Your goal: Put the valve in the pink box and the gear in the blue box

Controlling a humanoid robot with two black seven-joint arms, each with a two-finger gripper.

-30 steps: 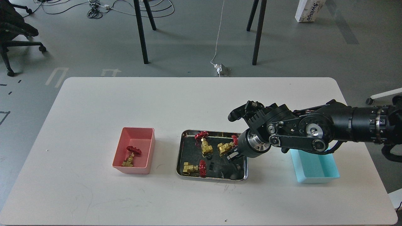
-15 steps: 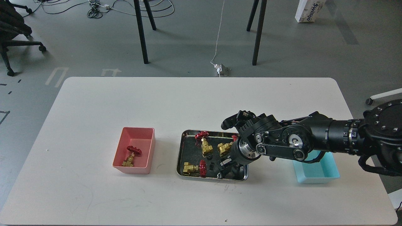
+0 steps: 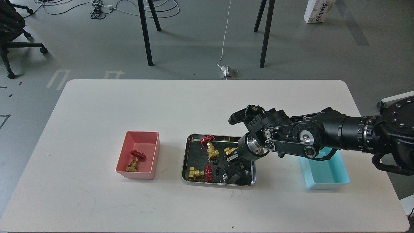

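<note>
The right end effector (image 3: 233, 159) is lowered into the right half of the steel tray (image 3: 185, 161), near the middle of the tabletop (image 3: 97, 200) towards its front edge. Whether its fingers are spread or closed cannot be told, since they are dark against the tray's dark floor and partly covered by the wrist. The left end effector is not in view.

One valve (image 3: 134, 160) is already laid in the pink box (image 3: 127, 142), left of the tray. Three more valves (image 3: 211, 149) are left in the tray, one half hidden by the wrist. Small black gears (image 3: 217, 170) are faintly made out there; their number cannot be counted. The blue box (image 3: 326, 178), towards the right edge, is partly covered by the arm, and no gear is seen in its visible part.
</note>
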